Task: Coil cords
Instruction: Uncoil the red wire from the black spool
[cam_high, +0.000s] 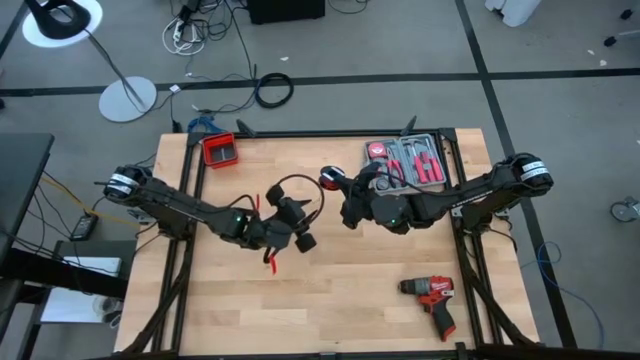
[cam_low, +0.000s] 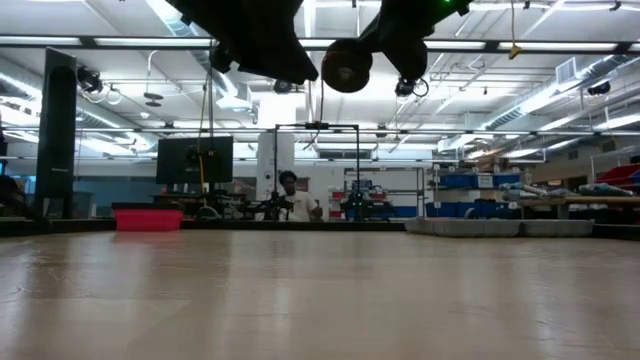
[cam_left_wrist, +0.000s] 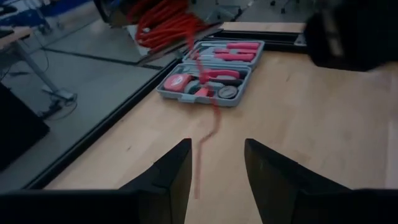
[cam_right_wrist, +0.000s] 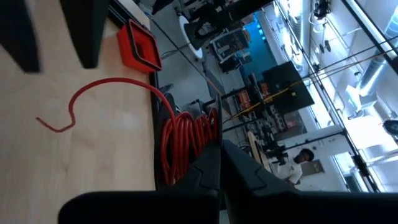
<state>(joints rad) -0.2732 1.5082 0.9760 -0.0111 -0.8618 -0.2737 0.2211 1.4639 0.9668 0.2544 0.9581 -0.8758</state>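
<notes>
Just beyond the right gripper (cam_right_wrist: 219, 149), whose fingers are pressed fully together, hang the thin red and black cords (cam_right_wrist: 186, 134). Their red turns are bunched into a small coil that I judge is pinched at those fingertips. From the coil one loose red strand arcs away over the table and ends in a little hook. The left gripper (cam_left_wrist: 214, 146) faces it from close by with its fingers partly open and gripping nothing. A blurred red strand runs through the gap between them. Both grippers hang well above the pale wooden table (cam_high: 350, 300).

My worry is that free tail. If I close the left fingers while the strand is swinging, they may miss it or catch it slack, and the next wrap would go on loose. If either arm pulls away too hard, the turns could slide out of the right grip and the coil would spring apart. With the two wrists this close, a careless swing could also knock one against the other.

The tabletop is bare light wood inside a black frame. Past the left gripper lies a grey plastic tool case with red-handled tools (cam_left_wrist: 186, 98). A small red plastic bin (cam_right_wrist: 124, 50) sits at the table edge beyond the right gripper, and a red and black cordless drill (cam_high: 432, 297) lies well off to its side. Behind is a bright workshop with shelving, and a person (cam_low: 290, 196) far back.
</notes>
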